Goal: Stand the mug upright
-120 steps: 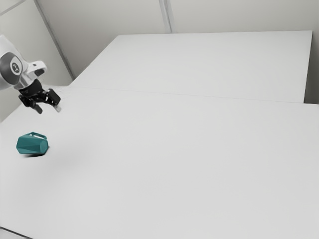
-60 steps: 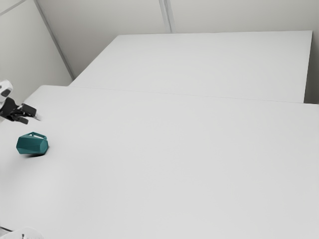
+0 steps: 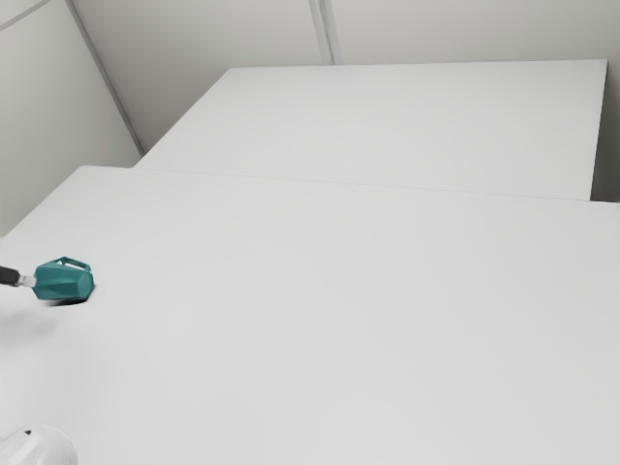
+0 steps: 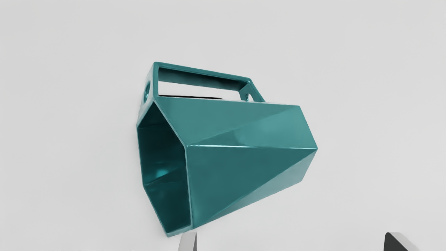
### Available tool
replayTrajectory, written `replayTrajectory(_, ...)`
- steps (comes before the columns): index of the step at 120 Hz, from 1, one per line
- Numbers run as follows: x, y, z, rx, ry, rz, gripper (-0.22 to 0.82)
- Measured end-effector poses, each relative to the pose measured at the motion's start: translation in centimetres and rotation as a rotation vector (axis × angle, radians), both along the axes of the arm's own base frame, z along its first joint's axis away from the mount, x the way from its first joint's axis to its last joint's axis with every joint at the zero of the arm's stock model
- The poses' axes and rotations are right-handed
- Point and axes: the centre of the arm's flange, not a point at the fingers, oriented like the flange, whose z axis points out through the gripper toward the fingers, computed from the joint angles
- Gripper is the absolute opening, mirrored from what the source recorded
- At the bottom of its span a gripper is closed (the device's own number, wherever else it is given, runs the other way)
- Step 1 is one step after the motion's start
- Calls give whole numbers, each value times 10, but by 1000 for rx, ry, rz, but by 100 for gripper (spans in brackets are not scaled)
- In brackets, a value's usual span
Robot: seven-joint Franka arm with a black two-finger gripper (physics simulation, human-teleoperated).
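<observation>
The mug [image 4: 244,139] lies on its side on a smooth, matte white table [image 3: 339,310], near the exterior view's left edge. It is a teal vessel with a soft gloss, its body cut into flat triangular and four-sided facets that meet in crisp ridges; one long ridge catches a thin bright line of light. The mouth [image 4: 163,174] is an angular, many-sided opening with a thin rim, dark inside but for a small blue-green gleam, and it is wider than the closed end. A squared handle [image 4: 205,71], made of flat straight bars, runs along the flank, with a small round hole showing in each of its end pieces. The gripper [image 3: 27,281], black with pale tips, is at the mouth end of the mug in the exterior view. Its fingers are spread wide and pinch nothing; in the wrist view one fingertip [image 4: 188,243] is right by the mouth's rim, though I cannot tell whether they touch. A smooth, white rounded piece [image 3: 39,453] shows at the exterior view's lower left corner.
</observation>
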Motion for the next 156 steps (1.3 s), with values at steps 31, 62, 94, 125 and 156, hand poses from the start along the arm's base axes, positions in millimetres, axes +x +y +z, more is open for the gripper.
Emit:
replayTrajectory(31,-10,40,-32,49,-107,-100,58)
replayTrajectory(62,15,42,-49,78,-205,-213,58)
replayTrajectory(94,26,31,-51,101,-253,-300,58)
replayTrajectory(125,30,25,-66,91,-282,-344,57)
replayTrajectory(156,44,15,-74,92,-326,-399,57)
